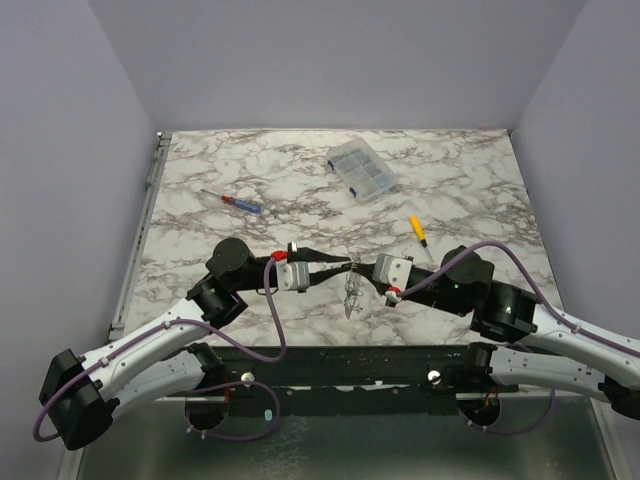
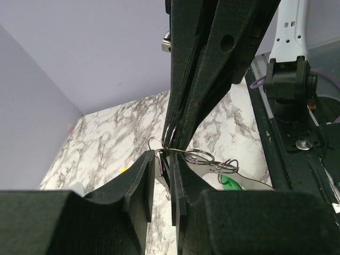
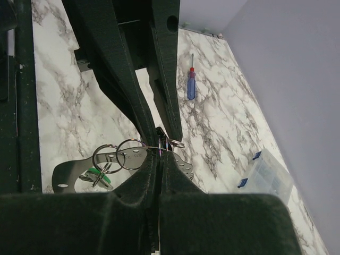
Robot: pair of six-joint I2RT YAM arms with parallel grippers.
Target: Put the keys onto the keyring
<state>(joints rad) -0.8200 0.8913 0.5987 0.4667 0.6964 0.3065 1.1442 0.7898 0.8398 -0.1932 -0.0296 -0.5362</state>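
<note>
Both grippers meet tip to tip above the marble table's near middle. My left gripper (image 1: 345, 263) (image 2: 164, 156) has its jaws slightly open around a thin wire keyring (image 2: 157, 142). My right gripper (image 1: 368, 270) (image 3: 160, 155) is shut on the same keyring (image 3: 169, 143), pinching it edge-on. A loose cluster of small silvery keys (image 1: 350, 296) hangs below the fingertips. In the wrist views, further rings (image 3: 133, 154) (image 2: 199, 155), a flat grey piece with holes (image 3: 64, 175) and keys with a green tag (image 3: 95, 178) (image 2: 229, 182) trail from the pinch.
A screwdriver with a blue and red handle (image 1: 232, 202) (image 3: 190, 85) lies at the left back. A yellow-handled screwdriver (image 1: 417, 229) lies right of centre. A clear plastic parts box (image 1: 361, 168) (image 3: 265, 178) sits at the back. A black rail (image 1: 350, 355) runs along the near edge.
</note>
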